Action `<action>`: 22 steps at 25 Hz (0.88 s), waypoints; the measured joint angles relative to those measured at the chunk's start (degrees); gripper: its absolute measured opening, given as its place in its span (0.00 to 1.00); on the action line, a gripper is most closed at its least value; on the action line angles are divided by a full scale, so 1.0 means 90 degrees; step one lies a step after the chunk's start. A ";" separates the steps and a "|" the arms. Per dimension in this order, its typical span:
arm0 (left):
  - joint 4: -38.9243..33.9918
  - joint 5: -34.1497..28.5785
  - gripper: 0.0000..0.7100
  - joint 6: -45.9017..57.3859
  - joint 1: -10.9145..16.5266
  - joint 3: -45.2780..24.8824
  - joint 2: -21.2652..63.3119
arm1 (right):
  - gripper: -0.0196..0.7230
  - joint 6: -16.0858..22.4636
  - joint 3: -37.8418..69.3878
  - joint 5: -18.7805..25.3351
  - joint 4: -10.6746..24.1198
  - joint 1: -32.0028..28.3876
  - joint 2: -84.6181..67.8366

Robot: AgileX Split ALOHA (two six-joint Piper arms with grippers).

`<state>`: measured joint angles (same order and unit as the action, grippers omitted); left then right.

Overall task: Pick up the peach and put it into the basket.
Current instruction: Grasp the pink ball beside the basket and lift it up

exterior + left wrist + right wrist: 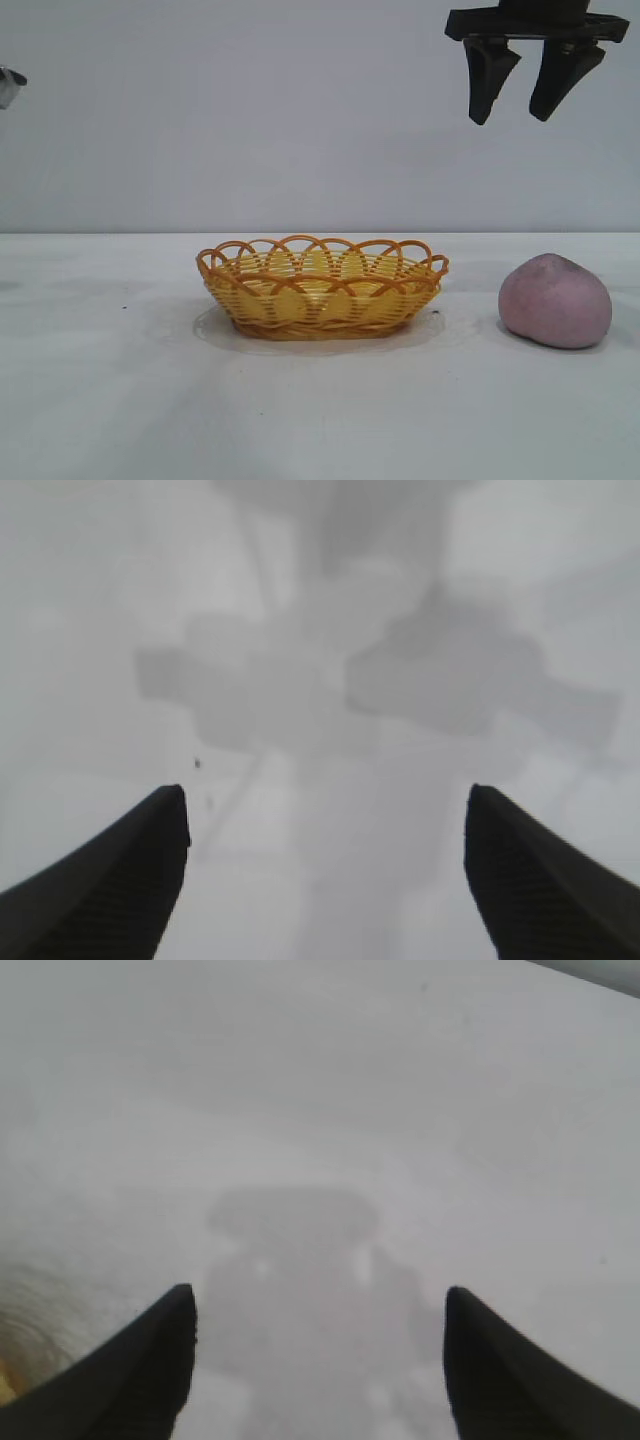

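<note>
While the peach (555, 300) sits on the white table (100, 400), we see that nothing is touching it. It is a round, lumpy fruit, dusty pink and purple, and it rests at the right side of the outside view. Well apart from it, near the middle of the table, sits the basket (322, 292). The basket is yellow and woven, with orange loops all around its rim, and we see nothing inside it. High above the table, over the gap between the basket and the peach, hangs the right gripper (520, 105). Its two dark fingers (490, 75) point down and stand wide apart, with nothing between them. From that arm's own camera we see the same spread fingers over bare table, with the gripper's shadow (295, 1260) lying on the white top and a bit of the basket's yellow at one edge. Our left gripper (325, 880) shows clearly only in its own wrist view. Its dark fingers are also spread wide and hold nothing, and under them we see only the table and soft grey shadows. At the far left edge of the outside view, a small grey part (10, 85) peeks in.
</note>
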<state>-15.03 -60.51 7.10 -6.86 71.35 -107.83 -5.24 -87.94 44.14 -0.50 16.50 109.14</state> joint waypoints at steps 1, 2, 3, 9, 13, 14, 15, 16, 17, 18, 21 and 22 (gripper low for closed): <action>0.0000 -0.0039 0.71 0.0000 0.0000 -0.0092 0.0062 | 0.65 0.0000 0.0000 -0.0019 0.0000 0.0000 0.0000; 0.0014 -0.0055 0.71 0.0000 0.0000 -0.0225 0.0141 | 0.65 0.0000 0.0000 -0.0028 0.0000 0.0000 0.0000; 0.0013 -0.0055 0.71 0.0009 0.0000 -0.0361 0.0265 | 0.65 0.0000 0.0000 -0.0044 0.0000 0.0000 0.0000; 0.0286 0.0094 0.71 0.0009 0.0000 -0.1545 0.1515 | 0.65 0.0000 0.0000 -0.0076 0.0000 0.0000 0.0000; 0.0596 0.0134 0.71 -0.0003 0.0000 -0.2178 0.2760 | 0.65 0.0000 0.0000 -0.0076 0.0000 0.0000 0.0000; 0.0656 0.0134 0.71 -0.0073 0.0000 -0.2315 0.3122 | 0.65 0.0000 0.0000 -0.0076 0.0000 0.0000 0.0000; 0.0747 0.0134 0.71 -0.0195 0.0000 -0.2441 0.3496 | 0.65 0.0000 0.0000 -0.0076 0.0000 0.0000 0.0000; 0.0830 0.0134 0.71 -0.0308 0.0000 -0.2561 0.3811 | 0.65 0.0000 0.0000 -0.0076 0.0000 0.0000 0.0000; 0.0921 0.0134 0.71 -0.0431 0.0000 -0.2650 0.4191 | 0.65 0.0000 0.0000 -0.0076 0.0000 0.0000 0.0000; 0.1017 0.0121 0.71 -0.0533 0.0000 -0.2749 0.4571 | 0.65 0.0000 0.0000 -0.0076 0.0000 0.0000 0.0000; 0.1274 0.0109 0.71 -0.0678 0.0000 -0.3057 0.5676 | 0.65 0.0000 0.0000 -0.0063 0.0000 0.0000 0.0000; 0.1320 0.0109 0.71 -0.0690 0.0000 -0.3174 0.6066 | 0.65 0.0000 0.0000 -0.0063 0.0000 0.0000 0.0000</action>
<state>-3.15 -59.53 0.89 -6.86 42.78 -53.23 -5.24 -87.94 43.58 -0.50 16.50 109.14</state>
